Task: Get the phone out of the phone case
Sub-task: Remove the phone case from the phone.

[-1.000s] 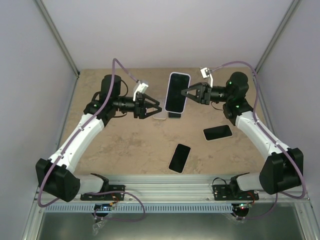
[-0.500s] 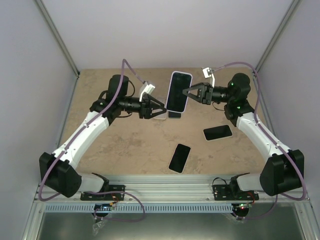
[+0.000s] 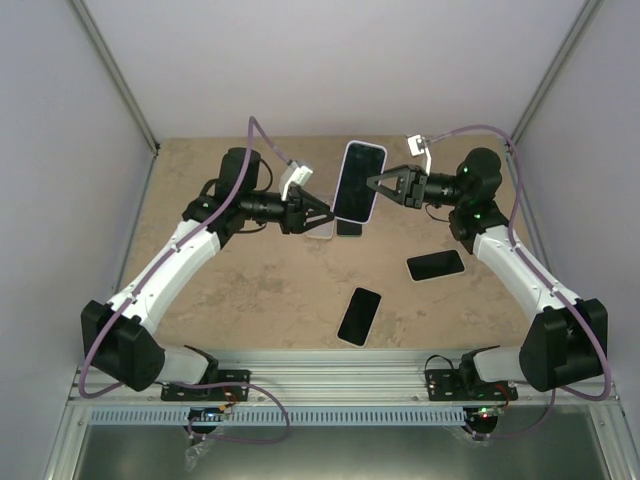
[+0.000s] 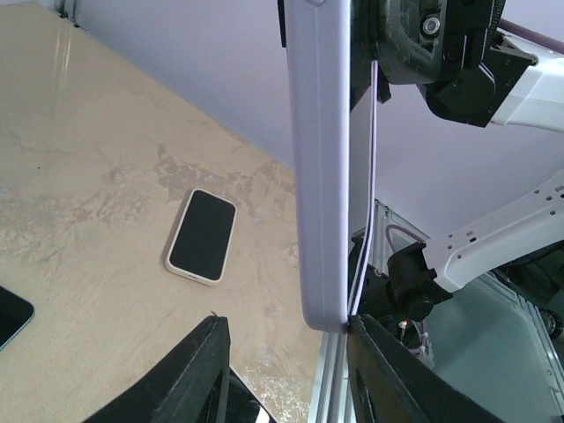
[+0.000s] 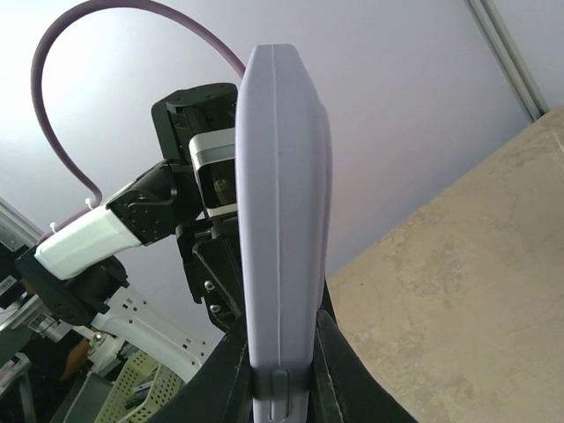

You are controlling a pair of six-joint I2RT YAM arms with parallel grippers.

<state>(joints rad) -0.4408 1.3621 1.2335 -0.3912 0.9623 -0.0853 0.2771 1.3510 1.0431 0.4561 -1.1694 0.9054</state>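
Observation:
A phone with a dark screen sits in a pale lavender phone case, held up on edge above the table's far middle. My right gripper is shut on the case's long edge; in the right wrist view both black fingers press its sides. My left gripper is at the phone's lower left corner. In the left wrist view it stands open around the case's lower end. The right-hand finger touches the case corner and the left-hand finger stands apart from it.
Four other phones lie on the tan table: a black one at front middle, one in a white case at the right, and two under the held phone, one in a white case and one in a dark case. The white-cased right one also shows in the left wrist view.
My left gripper has moved right, up to the held phone's lower corner, and its jaws have narrowed. The right gripper keeps its hold and has barely shifted.

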